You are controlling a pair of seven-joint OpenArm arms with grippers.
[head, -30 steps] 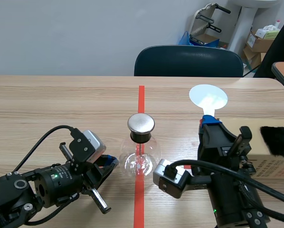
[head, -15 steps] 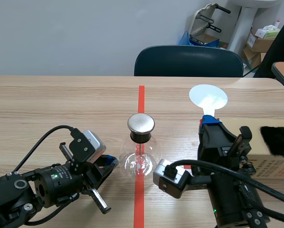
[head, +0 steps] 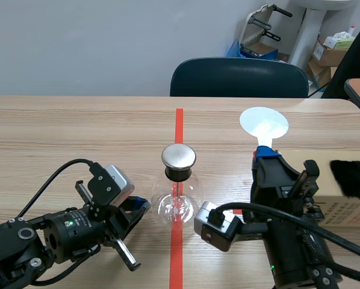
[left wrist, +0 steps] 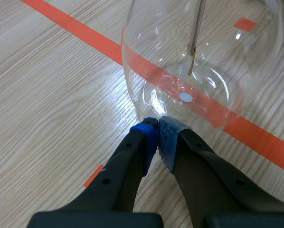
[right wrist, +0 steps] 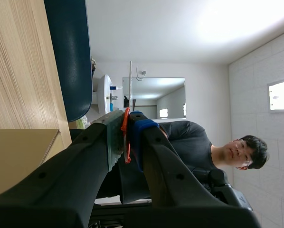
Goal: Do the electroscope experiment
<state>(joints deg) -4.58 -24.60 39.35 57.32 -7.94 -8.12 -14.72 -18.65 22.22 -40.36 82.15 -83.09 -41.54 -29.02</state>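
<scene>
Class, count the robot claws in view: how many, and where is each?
2. The left claw lies low, shut, its tips at the glass flask; the right claw points forward, about level, gripping a white disc paddle.

Black jointed left arm (head: 23,241) and right arm (head: 291,244); thick-fingered left claw (left wrist: 157,129) and right claw (right wrist: 125,127) tipped with blue and grey-green dotted pads (left wrist: 144,134); silver-grey wrist camera boxes (head: 115,180); looping black cables (head: 53,177); small green indicator lights (head: 70,224).
</scene>
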